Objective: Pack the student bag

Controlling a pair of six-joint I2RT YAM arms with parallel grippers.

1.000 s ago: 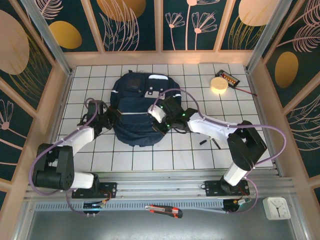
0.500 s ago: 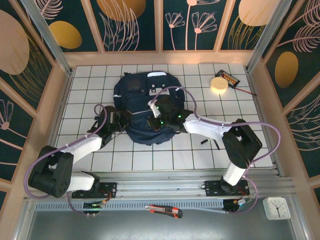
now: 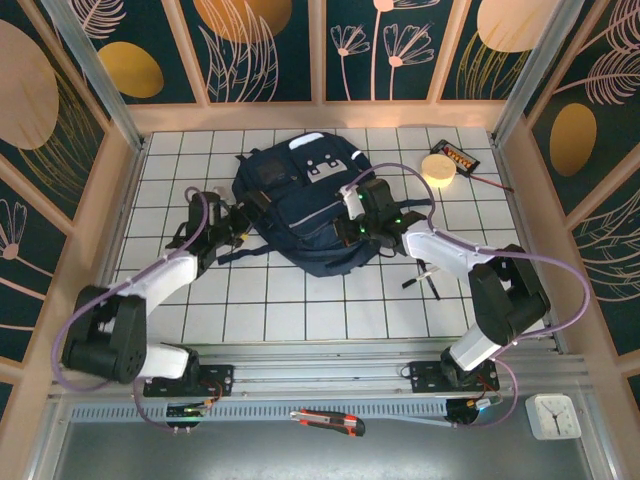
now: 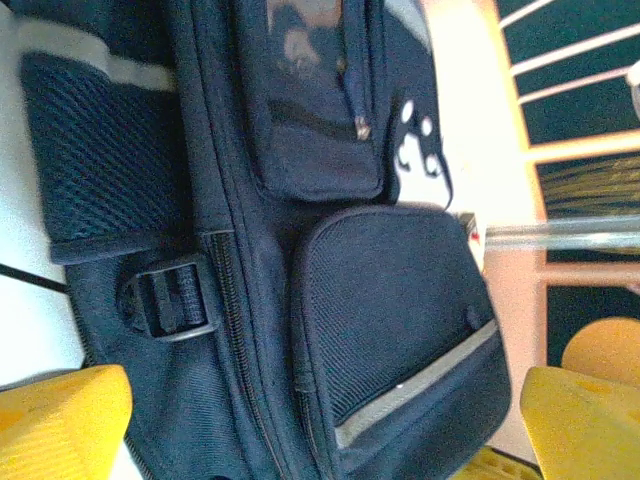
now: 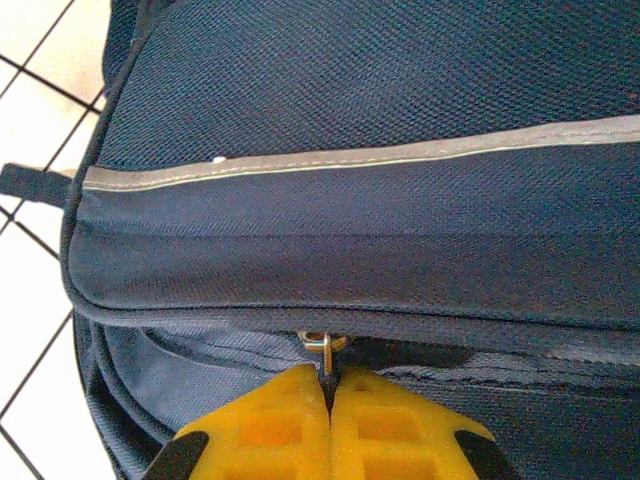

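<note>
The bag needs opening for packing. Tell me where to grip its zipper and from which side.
Grip the small metal pull that hangs from the zip line under the grey-striped panel of the bag. It is a thin tab sticking out of the seam, so come straight in from the bag's edge and pinch it across its flat faces. The right gripper is shut on it that way.

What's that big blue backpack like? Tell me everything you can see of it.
The student bag is a navy woven-fabric backpack with grey reflective stripes, white patches near its top, front pockets, a mesh side pocket and a dark strap buckle. It lies flat on the white gridded table, top toward the far wall. The right gripper is shut on a metal zipper pull on its side; the left gripper is open, facing its other side.
</note>
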